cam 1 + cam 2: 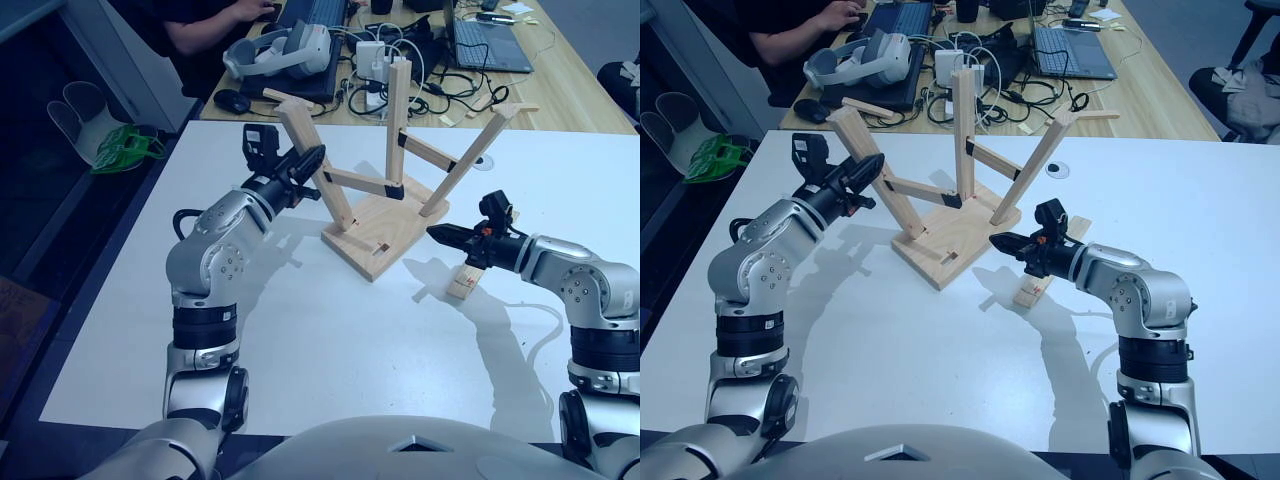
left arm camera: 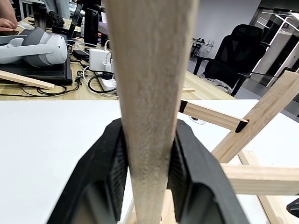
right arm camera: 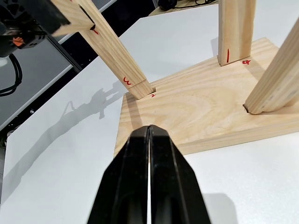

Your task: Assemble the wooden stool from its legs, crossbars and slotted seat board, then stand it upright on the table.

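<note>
The pale wooden stool (image 1: pixel 385 190) stands upside down on the white table (image 1: pixel 330 340) — its rectangular slotted seat board (image 1: pixel 380 240) lowest, its legs pointing up. The left gripper (image 1: pixel 305 170) is clamped around the leftmost slanted leg (image 1: pixel 330 195). The right gripper (image 3: pixel 149 135) — fingers pressed together, holding nothing — points at the board's edge, above a loose short wooden piece (image 1: pixel 462 282).
</note>
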### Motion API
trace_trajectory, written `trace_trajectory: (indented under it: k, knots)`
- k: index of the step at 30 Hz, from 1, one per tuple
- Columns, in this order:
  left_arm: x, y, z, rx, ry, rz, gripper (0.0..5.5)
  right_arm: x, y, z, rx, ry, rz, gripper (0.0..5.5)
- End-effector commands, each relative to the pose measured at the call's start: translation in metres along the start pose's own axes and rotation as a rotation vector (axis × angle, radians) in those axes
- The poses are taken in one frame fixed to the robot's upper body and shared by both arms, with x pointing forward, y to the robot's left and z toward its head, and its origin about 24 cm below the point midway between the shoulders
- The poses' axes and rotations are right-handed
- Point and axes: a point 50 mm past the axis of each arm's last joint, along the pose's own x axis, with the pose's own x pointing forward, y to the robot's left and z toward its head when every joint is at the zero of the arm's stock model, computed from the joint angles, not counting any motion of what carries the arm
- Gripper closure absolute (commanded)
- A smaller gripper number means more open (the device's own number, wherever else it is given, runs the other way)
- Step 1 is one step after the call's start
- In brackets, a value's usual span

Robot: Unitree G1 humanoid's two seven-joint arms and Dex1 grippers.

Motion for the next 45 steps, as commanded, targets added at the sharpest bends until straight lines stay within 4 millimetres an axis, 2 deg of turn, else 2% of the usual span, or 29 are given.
trace_trajectory:
  k: [1,6,13,16,19,23,25,28,30,35,36,39,43,45]
  knots:
    - [0.005,-0.001,-0.019,0.018,0.110,-0.082,4.47,-0.001,-0.001,0.003,0.004,-0.013,-0.009,5.50]
    - [0.012,0.004,-0.025,0.042,0.172,-0.163,4.47,-0.001,-0.002,0.005,0.008,-0.024,-0.016,5.50]
    - [0.017,0.020,-0.027,0.001,0.261,-0.076,4.47,0.000,-0.003,0.006,0.003,-0.030,-0.020,5.50]
    - [0.012,0.013,-0.025,0.048,0.226,-0.094,4.47,-0.001,-0.004,0.006,0.006,-0.038,-0.025,5.50]
    - [0.006,0.006,-0.034,0.138,0.222,-0.117,4.47,-0.002,-0.004,0.006,0.010,-0.046,-0.028,5.50]
    - [0.005,0.000,-0.041,0.169,0.234,-0.104,4.47,-0.002,-0.004,0.006,0.014,-0.049,-0.028,5.50]
    - [0.007,0.000,-0.039,0.161,0.248,-0.085,4.47,-0.002,-0.004,0.006,0.015,-0.052,-0.029,5.50]
    - [0.010,0.002,-0.036,0.030,0.292,-0.034,4.47,0.000,-0.004,0.006,0.019,-0.055,-0.026,5.50]
    - [0.011,0.002,-0.034,0.010,0.292,-0.040,4.47,0.001,-0.004,0.006,0.022,-0.059,-0.023,5.50]
    - [0.015,-0.009,-0.008,0.027,0.112,-0.090,4.47,0.000,-0.004,0.006,0.037,-0.074,-0.021,5.50]
    - [0.017,-0.011,0.003,0.023,0.030,-0.086,4.11,0.000,-0.004,0.006,0.044,-0.079,-0.019,5.50]
    - [0.019,-0.016,0.030,0.010,-0.153,-0.074,3.73,-0.001,-0.005,0.007,0.062,-0.092,-0.018,5.50]
    - [0.018,-0.030,0.053,0.026,-0.307,-0.112,3.01,-0.006,-0.008,0.008,0.046,-0.099,-0.055,5.50]
    - [0.014,-0.038,0.060,0.040,-0.365,-0.142,2.90,-0.012,-0.014,0.008,-0.042,-0.038,-0.160,5.50]
